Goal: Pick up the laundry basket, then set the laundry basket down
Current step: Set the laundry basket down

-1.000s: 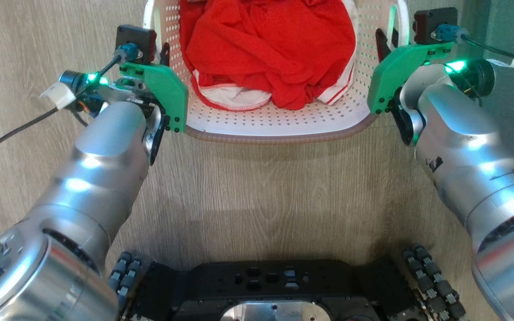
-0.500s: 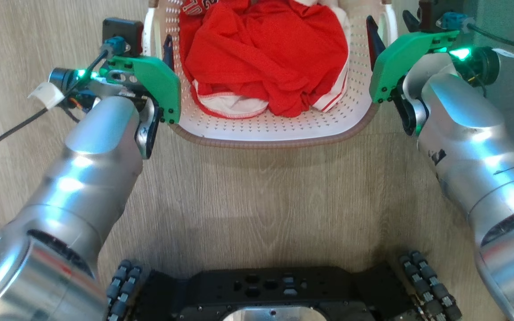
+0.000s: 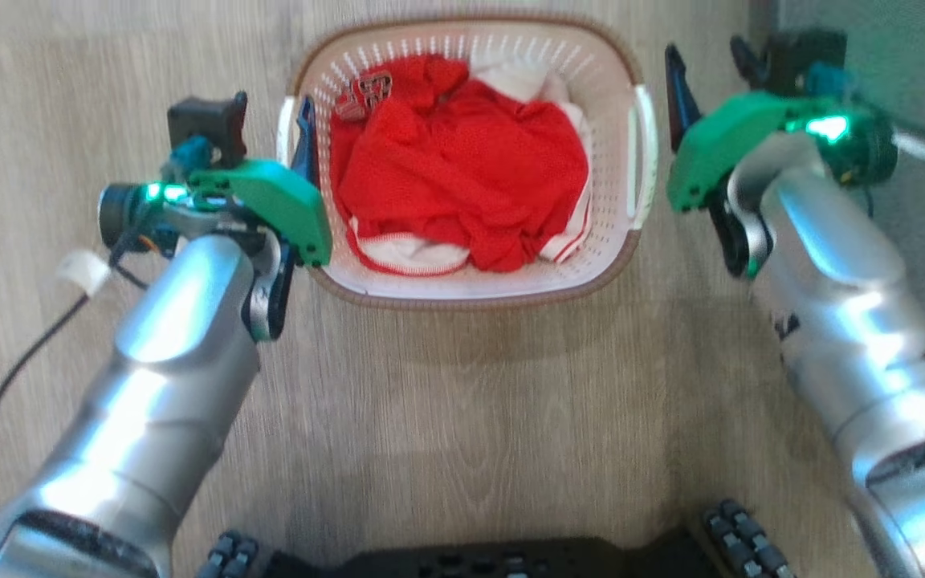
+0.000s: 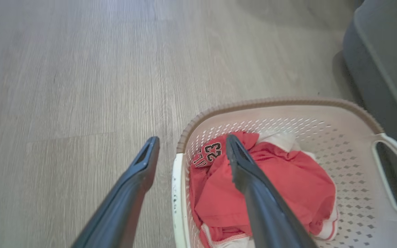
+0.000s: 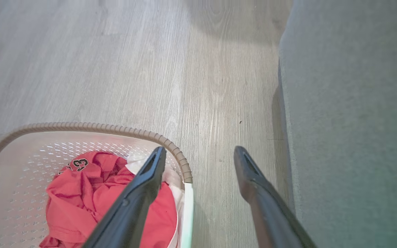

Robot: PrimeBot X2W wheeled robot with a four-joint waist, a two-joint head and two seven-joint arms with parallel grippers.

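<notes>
Head view: one laundry basket [image 3: 462, 302] sits on the wood-look floor [image 3: 462, 417], holding one heap of red-and-white clothing [image 3: 462, 177]. Two grippers, both with fingers spread and gripping nothing: left gripper [image 4: 192, 138] astride the left handle [image 3: 282, 132], right gripper [image 3: 705, 46] just beside the right handle [image 3: 645, 160]. One grey object [image 5: 350, 120] stands right of the basket.

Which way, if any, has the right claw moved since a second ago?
Yes. Against the laundry basket, the right gripper has come off the right handle and drawn outward, to the robot's right; floor now shows between them.
</notes>
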